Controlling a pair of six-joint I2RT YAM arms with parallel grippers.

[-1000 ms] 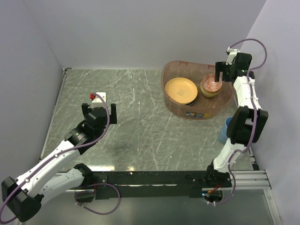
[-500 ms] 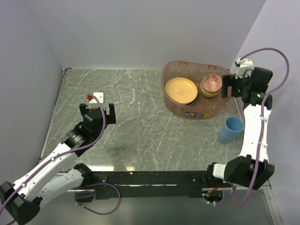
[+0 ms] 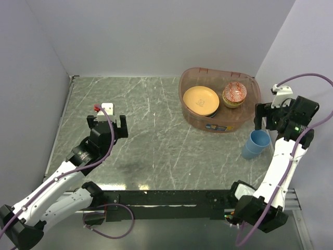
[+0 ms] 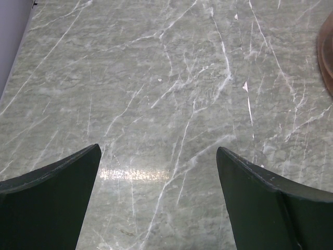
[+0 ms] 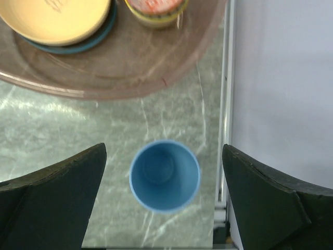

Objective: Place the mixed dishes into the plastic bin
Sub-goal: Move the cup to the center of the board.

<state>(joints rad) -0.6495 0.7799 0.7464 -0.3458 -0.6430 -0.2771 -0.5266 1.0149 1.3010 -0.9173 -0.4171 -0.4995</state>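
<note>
The right gripper (image 5: 164, 151) holds its fingers wide, the upright light blue plastic cup (image 5: 164, 175) below between them; the left gripper (image 4: 158, 150) gapes wide, empty.

Both arms are built from white links (image 3: 57, 182) joined by black joint housings (image 3: 86, 152), and their bases are bolted to a black rail (image 3: 166, 198). A thin purple cable (image 3: 307, 77) is looped along each arm. The fingers (image 4: 49, 208) of the left gripper (image 4: 157, 151) are shaped as dark matte wedges, and a small green light (image 3: 295, 126) is seen on the right wrist.
</note>
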